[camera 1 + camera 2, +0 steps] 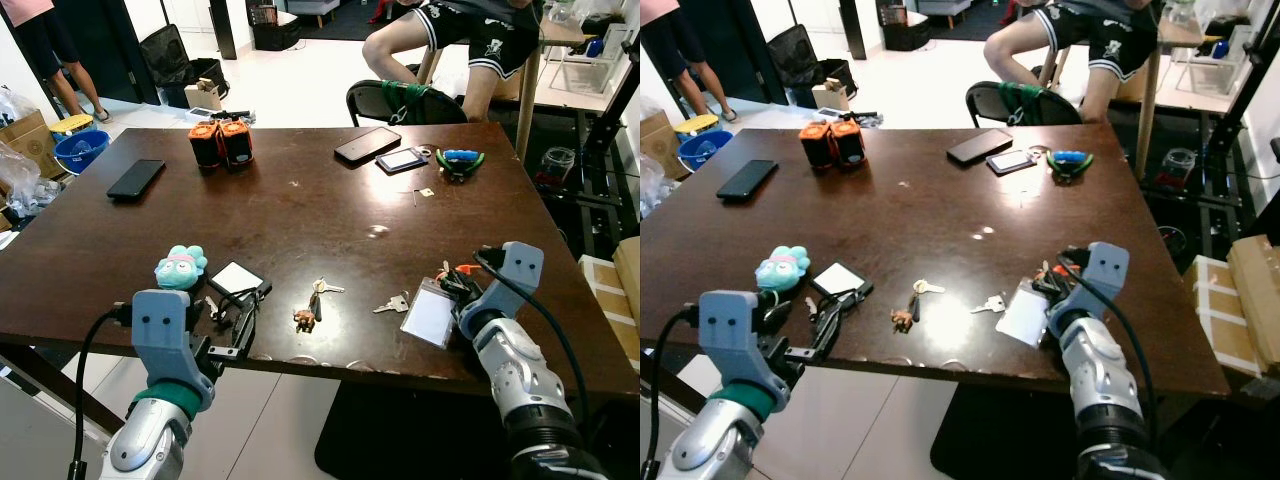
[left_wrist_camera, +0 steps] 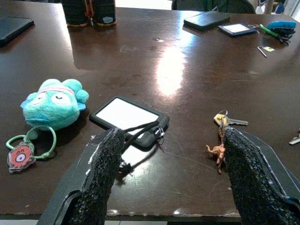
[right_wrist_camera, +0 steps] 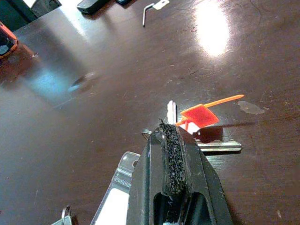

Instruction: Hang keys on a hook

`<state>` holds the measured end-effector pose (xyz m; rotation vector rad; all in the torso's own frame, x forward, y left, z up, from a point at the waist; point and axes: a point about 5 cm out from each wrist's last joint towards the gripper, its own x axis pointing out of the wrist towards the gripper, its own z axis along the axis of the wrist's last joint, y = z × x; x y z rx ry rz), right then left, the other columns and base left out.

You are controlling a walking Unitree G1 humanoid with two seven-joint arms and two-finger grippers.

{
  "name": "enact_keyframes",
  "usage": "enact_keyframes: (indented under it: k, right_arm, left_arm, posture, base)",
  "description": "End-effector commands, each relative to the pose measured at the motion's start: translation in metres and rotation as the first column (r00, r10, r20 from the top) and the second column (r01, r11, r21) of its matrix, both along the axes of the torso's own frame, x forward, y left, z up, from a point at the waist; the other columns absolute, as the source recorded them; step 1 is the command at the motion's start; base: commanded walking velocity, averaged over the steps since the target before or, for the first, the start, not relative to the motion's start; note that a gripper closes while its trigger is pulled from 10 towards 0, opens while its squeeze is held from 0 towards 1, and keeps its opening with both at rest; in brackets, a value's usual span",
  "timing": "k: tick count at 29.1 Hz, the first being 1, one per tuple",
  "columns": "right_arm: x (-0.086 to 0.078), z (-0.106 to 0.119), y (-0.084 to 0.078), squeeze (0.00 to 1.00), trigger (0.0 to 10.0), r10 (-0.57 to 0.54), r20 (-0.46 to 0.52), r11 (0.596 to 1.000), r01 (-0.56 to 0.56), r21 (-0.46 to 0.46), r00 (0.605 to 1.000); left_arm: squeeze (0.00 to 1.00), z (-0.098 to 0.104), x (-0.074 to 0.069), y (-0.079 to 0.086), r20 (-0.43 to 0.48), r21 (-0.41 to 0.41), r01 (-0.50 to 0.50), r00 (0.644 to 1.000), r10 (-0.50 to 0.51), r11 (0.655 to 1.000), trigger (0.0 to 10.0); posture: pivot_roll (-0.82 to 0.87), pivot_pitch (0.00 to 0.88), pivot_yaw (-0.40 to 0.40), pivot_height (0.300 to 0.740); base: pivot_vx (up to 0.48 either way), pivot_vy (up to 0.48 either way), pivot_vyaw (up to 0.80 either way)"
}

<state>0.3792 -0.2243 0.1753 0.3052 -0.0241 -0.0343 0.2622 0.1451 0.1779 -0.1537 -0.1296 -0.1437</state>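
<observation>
The keys (image 1: 322, 296) with the small brown charm lie at lower centre of the left eye view, near the front edge of the worktop (image 1: 300, 150). Their long axis runs from the silver key head, pointing up and slightly right in the frame, down to the charm nearest me.

My left claw (image 1: 232, 338) sits to the lower left of them, fingers spread wide. In the left wrist view the keys (image 2: 221, 136) lie just inside my right-hand fingertip (image 2: 243, 154), so the bunch is ahead of that claw and off to one side, not centred in the gap. I judge a small sideways shift would bring it between the pads.

My right claw (image 1: 458, 285) is at lower right, closed on a bunch of keys with an orange tag. It rests over a clear badge holder (image 1: 430, 315). A loose silver key (image 1: 392, 303) lies between the charm keys and that badge holder.

The left claw looks the nearer and better lined up for the charm keys; the right holds the orange-tagged keys. I can make out no hook.
</observation>
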Motion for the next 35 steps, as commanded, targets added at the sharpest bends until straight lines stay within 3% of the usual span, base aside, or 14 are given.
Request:
enact_keyframes:
  k: [1,7,8,10,11,12,13,19,28,29,35]
  right_arm:
    - [0.000,-0.006,0.002,0.00,0.0,0.004,-0.019,1.000,-0.003,0.024,1.000]
    - [0.003,0.005,0.004,0.00,0.0,-0.001,0.035,0.999,-0.001,0.051,0.999]
    - [0.003,0.018,0.005,0.00,0.0,0.009,0.106,0.997,-0.017,0.072,0.994]
    - [0.003,0.024,0.004,0.00,0.0,0.007,0.135,0.997,-0.018,0.079,0.991]
    - [0.002,0.027,0.001,0.00,10.0,-0.013,0.153,0.996,0.000,0.086,0.988]
    - [0.002,0.027,0.001,0.00,10.0,-0.013,0.153,0.996,0.000,0.086,0.988]
    - [0.002,0.028,-0.004,1.00,10.0,-0.039,0.155,0.995,0.025,0.093,0.987]
    - [0.002,0.028,-0.014,1.00,10.0,-0.076,0.145,0.993,0.062,0.100,0.987]
    - [0.010,0.029,-0.007,1.00,10.0,-0.059,0.110,0.996,0.051,0.070,0.992]
    - [0.010,0.028,-0.006,0.00,10.0,-0.067,0.103,0.996,0.060,0.064,0.992]
    - [0.009,0.024,-0.005,0.00,10.0,-0.076,0.098,0.996,0.070,0.062,0.992]
  left_arm:
    - [0.00,-0.001,-0.002,0.003,-0.007,0.008,-0.003,1.000,0.004,1.000,10.0]
    - [0.00,-0.001,-0.001,0.004,-0.006,0.009,-0.012,1.000,0.013,1.000,10.0]
    - [0.00,-0.001,-0.001,0.005,-0.005,0.009,-0.018,1.000,0.018,1.000,10.0]
    - [0.00,0.000,-0.001,0.006,-0.004,0.007,-0.020,1.000,0.020,1.000,10.0]
    - [0.00,0.000,-0.002,0.006,-0.005,0.006,-0.021,1.000,0.021,1.000,10.0]
    - [0.00,0.000,-0.002,0.006,-0.005,0.006,-0.021,1.000,0.021,1.000,10.0]
    - [0.00,-0.001,-0.002,0.006,-0.006,0.005,-0.020,1.000,0.020,1.000,10.0]
    - [0.00,0.000,-0.001,0.005,-0.004,0.002,-0.016,1.000,0.016,1.000,10.0]
    - [0.00,0.000,0.000,0.005,-0.006,0.004,-0.015,1.000,0.015,1.000,10.0]
    - [0.00,-0.001,-0.001,0.005,-0.013,0.008,-0.020,1.000,0.021,1.000,10.0]
    - [0.00,-0.002,0.000,0.006,-0.019,0.013,-0.029,0.999,0.029,0.999,10.0]
  posture:
    - [-0.08,0.151,0.213,0.740]
    - [-0.08,0.155,0.215,0.740]
    - [-0.08,0.155,0.215,0.740]
    - [-0.08,0.155,0.215,0.740]
    - [-0.08,0.156,0.219,0.740]
    - [-0.08,0.156,0.219,0.740]
    - [-0.08,0.156,0.219,0.740]
    - [-0.08,0.151,0.221,0.740]
    - [-0.08,0.149,0.222,0.740]
    - [-0.08,0.140,0.218,0.740]
    - [-0.08,0.140,0.218,0.740]
  base:
    - [0.000,0.000,0.00]
    - [0.000,0.000,0.00]
    - [0.000,0.000,0.00]
    - [0.000,0.000,0.00]
    - [0.000,0.000,0.00]
    - [0.000,0.000,0.00]
    - [0.000,0.000,0.00]
    - [0.000,0.000,0.00]
    - [0.000,0.000,0.00]
    - [0.000,0.000,0.00]
    - [0.000,0.000,0.00]
